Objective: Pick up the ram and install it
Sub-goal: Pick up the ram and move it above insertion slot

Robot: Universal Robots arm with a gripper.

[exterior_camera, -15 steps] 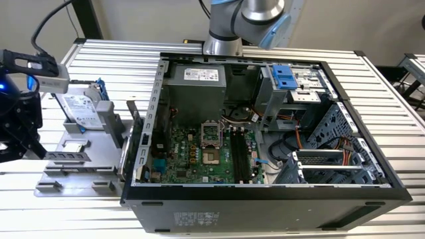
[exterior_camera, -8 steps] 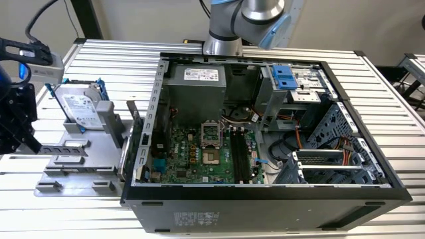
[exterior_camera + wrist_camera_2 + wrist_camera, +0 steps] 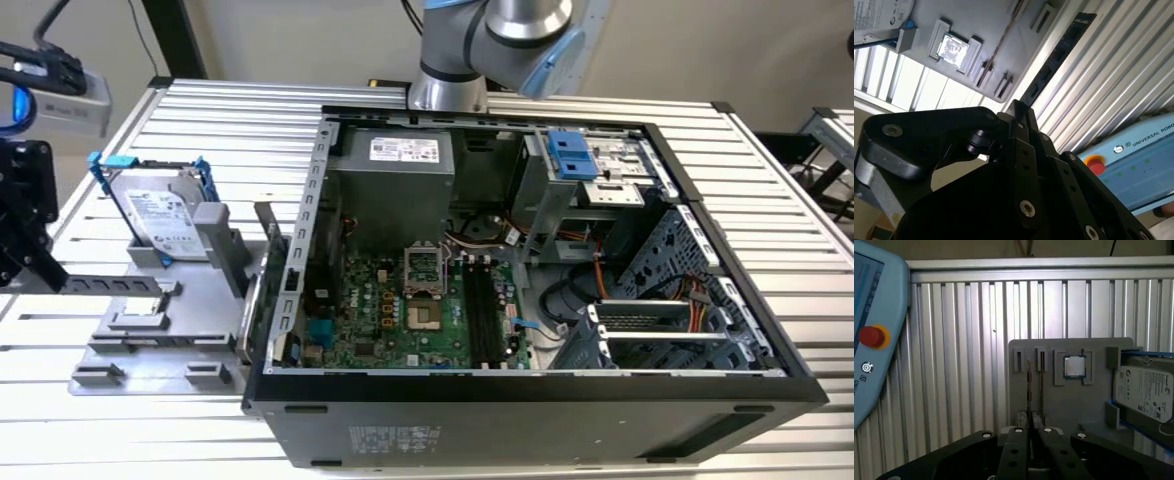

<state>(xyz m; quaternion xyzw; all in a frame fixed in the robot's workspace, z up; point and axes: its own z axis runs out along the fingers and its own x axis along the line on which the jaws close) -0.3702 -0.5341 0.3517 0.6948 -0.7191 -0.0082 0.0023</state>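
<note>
Clamping the ram (image 3: 1056, 60) — gripper (image 3: 1020, 109) (second wrist view bares its flat side).

The arm (image 3: 447, 60) is a silver-grey tube with rounded joints and light blue caps. The gripper (image 3: 1019, 106) is matte black and angular, and its flat fingers (image 3: 1023, 150) are dotted with silver screw heads. What seems a blue cable (image 3: 16, 105) loops beside it in the exterior view.

High exterior view overlooks the case (image 3: 534, 420); both wrist views share the fixture (image 3: 1094, 405) (image 3: 979, 20).
</note>
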